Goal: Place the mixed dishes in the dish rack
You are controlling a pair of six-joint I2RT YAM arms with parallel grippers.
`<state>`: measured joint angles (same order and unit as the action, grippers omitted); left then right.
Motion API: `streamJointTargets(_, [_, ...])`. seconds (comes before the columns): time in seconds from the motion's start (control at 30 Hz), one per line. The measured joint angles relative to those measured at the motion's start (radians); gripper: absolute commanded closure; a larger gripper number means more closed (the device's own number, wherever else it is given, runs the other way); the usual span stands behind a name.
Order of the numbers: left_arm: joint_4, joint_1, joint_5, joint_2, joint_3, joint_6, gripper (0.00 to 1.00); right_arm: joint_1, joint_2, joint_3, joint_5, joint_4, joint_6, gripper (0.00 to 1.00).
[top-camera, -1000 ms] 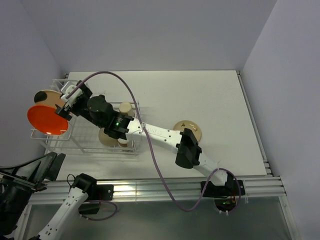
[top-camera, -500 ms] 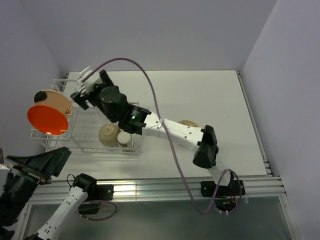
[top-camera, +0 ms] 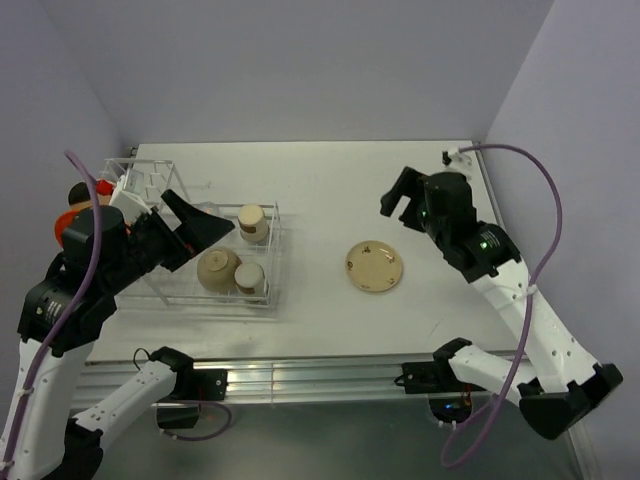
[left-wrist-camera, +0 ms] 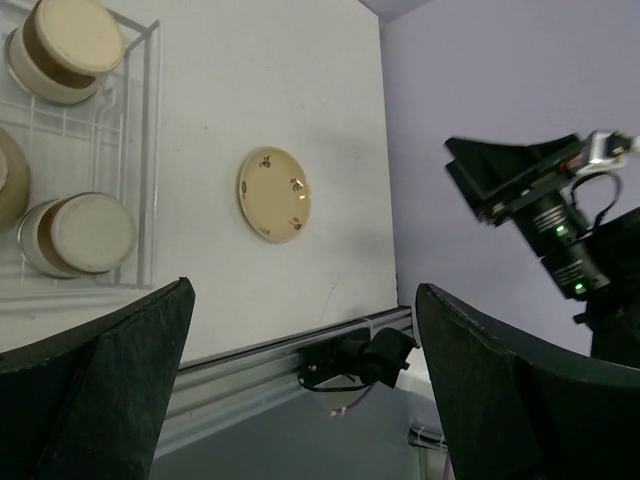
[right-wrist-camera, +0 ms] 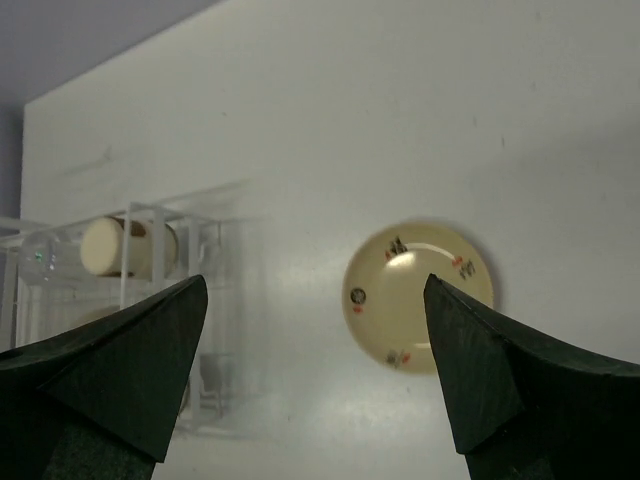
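The white wire dish rack stands at the table's left. Its basket holds two tan cups and an upturned cream bowl. The orange plate stands in the upright slots, mostly hidden by my left arm. The cream dish with brown marks lies flat on the table, right of the rack; it also shows in the left wrist view and the right wrist view. My left gripper is open and empty above the rack. My right gripper is open and empty, high above the dish.
The table has walls at the back and both sides. An aluminium rail runs along its near edge. The left wrist view shows the cups in the rack and my right arm raised beyond the dish.
My right arm has let go at the plate slots and pulled back from the rack to the table's right side. My left arm has swung over the rack's left part.
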<state>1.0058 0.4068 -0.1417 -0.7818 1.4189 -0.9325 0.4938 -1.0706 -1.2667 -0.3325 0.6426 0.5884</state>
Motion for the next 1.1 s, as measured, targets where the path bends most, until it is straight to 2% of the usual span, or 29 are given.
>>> streamJointTargets(0.13, [-0.076, 0.000, -0.024, -0.016, -0.039, 0.007, 0.01, -0.089, 0.113, 0.214, 0.143, 0.031, 0.121, 0.04])
streamJointTargets(0.3, [-0.128, 0.000, -0.064, -0.046, -0.075, 0.009, 0.01, -0.202, 0.163, 0.548, 0.365, 0.000, 0.249, 0.05])
streamJointTargets(0.43, [-0.142, 0.000, -0.082, -0.096, -0.075, 0.025, 0.01, -0.281, 0.200, 0.729, 0.486, -0.026, 0.301, 0.07])
streamJointTargets(0.57, [-0.142, 0.003, -0.097, -0.124, -0.075, 0.034, 0.01, -0.327, 0.200, 0.785, 0.539, -0.086, 0.310, 0.07])
streamJointTargets(0.87, [-0.141, 0.015, -0.124, -0.119, -0.072, 0.043, 0.01, -0.364, 0.032, 0.898, 0.636, -0.371, 0.357, 0.24])
streamJointTargets(0.9, [-0.140, 0.016, -0.126, -0.119, -0.071, 0.046, 0.01, -0.364, 0.007, 0.900, 0.645, -0.394, 0.367, 0.28])
streamJointTargets(0.97, [-0.134, 0.016, -0.129, -0.119, -0.068, 0.048, 0.01, -0.364, -0.035, 0.901, 0.655, -0.462, 0.376, 0.31])
streamJointTargets(1.07, [-0.126, 0.018, -0.135, -0.117, -0.066, 0.049, 0.01, -0.364, -0.081, 0.909, 0.660, -0.545, 0.389, 0.42])
streamJointTargets(1.1, [-0.125, 0.018, -0.139, -0.117, -0.066, 0.049, 0.01, -0.364, -0.096, 0.912, 0.663, -0.568, 0.393, 0.51])
